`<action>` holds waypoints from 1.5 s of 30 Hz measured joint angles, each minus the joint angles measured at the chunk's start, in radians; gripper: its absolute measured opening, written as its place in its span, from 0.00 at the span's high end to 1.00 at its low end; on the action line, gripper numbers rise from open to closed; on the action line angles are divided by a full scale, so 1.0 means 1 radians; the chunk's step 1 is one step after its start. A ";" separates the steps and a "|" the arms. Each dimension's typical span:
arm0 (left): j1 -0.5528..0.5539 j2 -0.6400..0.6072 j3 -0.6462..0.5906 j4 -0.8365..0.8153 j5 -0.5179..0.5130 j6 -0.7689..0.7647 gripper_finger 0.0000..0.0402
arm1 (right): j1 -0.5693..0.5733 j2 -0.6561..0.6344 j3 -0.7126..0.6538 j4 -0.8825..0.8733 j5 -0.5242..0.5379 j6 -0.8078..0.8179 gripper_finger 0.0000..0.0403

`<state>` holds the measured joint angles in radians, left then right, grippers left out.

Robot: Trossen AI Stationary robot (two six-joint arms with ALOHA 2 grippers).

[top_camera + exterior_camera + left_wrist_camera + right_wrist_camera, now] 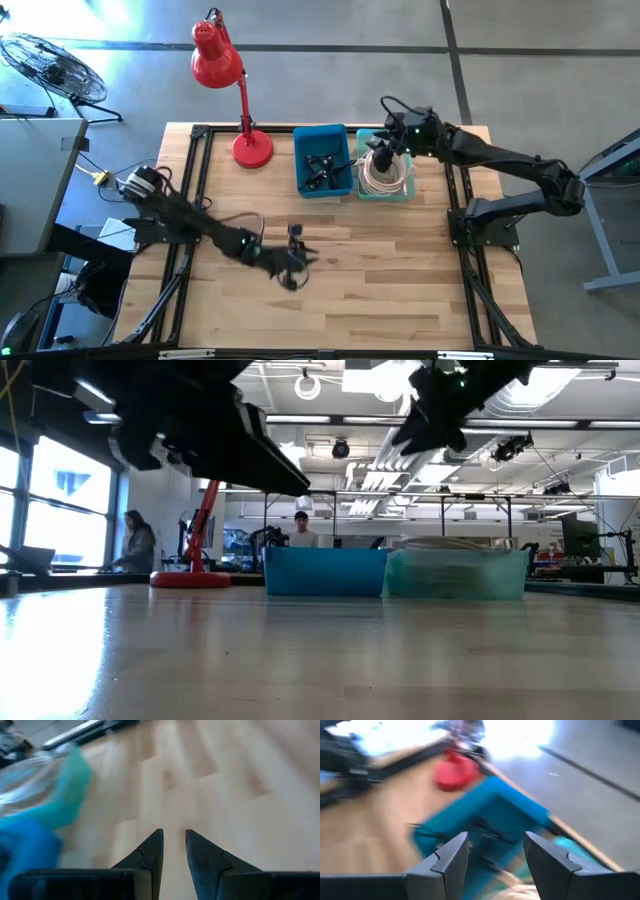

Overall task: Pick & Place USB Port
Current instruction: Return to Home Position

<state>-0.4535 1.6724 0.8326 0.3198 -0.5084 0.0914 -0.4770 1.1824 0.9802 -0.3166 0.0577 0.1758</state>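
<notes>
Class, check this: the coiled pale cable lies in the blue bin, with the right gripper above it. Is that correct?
No. The high view shows the coiled pale cable in the green bin, not the blue bin, which holds black cables. The right gripper is above it; the left gripper is over the table.

The high view looks straight down on the whole table (pixel 400 290) and the floor (pixel 330 80) around it. The low view sits at tabletop height, facing level across the wood to the blue bin (pixel 324 572), the green bin (pixel 457 575) and the room (pixel 560 510) behind. The left wrist view looks past the left gripper (pixel 173 837), close over bare wood. The right wrist view looks past the right gripper (pixel 495 842) into the blue bin. All four views share the bins.
</notes>
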 joint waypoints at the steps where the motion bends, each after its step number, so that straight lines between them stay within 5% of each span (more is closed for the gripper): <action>1: 0.024 -0.020 0.000 -0.033 0.000 0.029 0.80 | 0.000 0.000 0.016 0.001 -0.049 0.001 0.54; 7: 0.148 -0.179 -0.001 -0.121 -0.004 0.299 0.80 | 0.051 0.000 0.123 0.077 -0.326 -0.111 0.55; 12: 0.188 -0.373 0.000 -0.103 -0.032 0.466 0.81 | 0.164 -0.002 0.242 0.018 -0.353 -0.209 0.66; 16: 0.184 -0.526 0.000 -0.177 -0.048 0.545 0.94 | 0.268 -0.029 0.322 -0.114 -0.333 -0.252 0.84; 19: 0.183 -0.634 0.000 -0.280 -0.044 0.547 0.98 | 0.371 -0.071 0.336 -0.167 -0.285 -0.267 0.97; 25: 0.184 -0.836 0.000 -0.571 -0.042 0.519 1.00 | 0.599 -0.195 0.332 -0.270 -0.002 -0.282 0.99; 32: 0.185 -1.018 0.000 -0.780 0.081 0.404 1.00 | 0.849 -0.319 0.302 -0.430 0.353 -0.184 1.00; 41: 0.185 -1.189 0.000 -0.915 0.011 0.399 1.00 | 0.994 -0.533 0.053 -0.401 0.496 -0.121 1.00; 45: 0.185 -1.248 -0.018 -0.985 0.008 0.327 1.00 | 1.012 -0.670 -0.103 -0.234 0.500 -0.148 1.00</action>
<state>-0.2684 0.4244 0.8145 -0.6656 -0.5002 0.4183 0.5352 0.5122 0.8771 -0.5507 0.5572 0.0282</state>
